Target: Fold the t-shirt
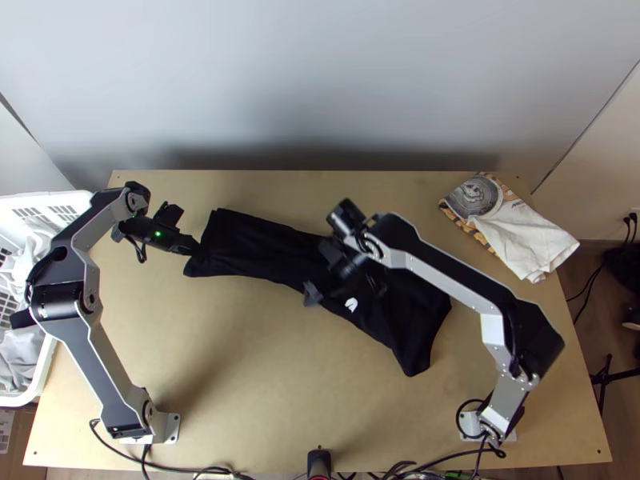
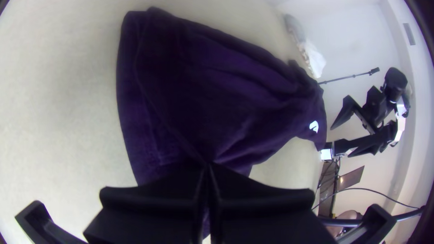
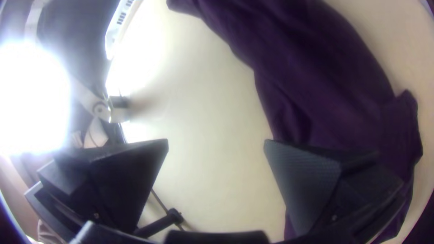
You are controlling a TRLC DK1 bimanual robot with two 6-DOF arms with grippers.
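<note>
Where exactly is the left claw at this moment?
In the top view, the left claw is on the left side, closed on the left end of the black t-shirt, to the right of the white basket.

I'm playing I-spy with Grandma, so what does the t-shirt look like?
Find the wooden table. Across its middle lies the t-shirt, long and narrow. It's black with a small white mark, unlike the white, patterned cloth at the right edge.

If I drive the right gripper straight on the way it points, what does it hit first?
Probably the bare tabletop, ahead of the gap in the open right gripper. The t-shirt lies close beside that line, so one finger may brush it; height is unclear.
</note>
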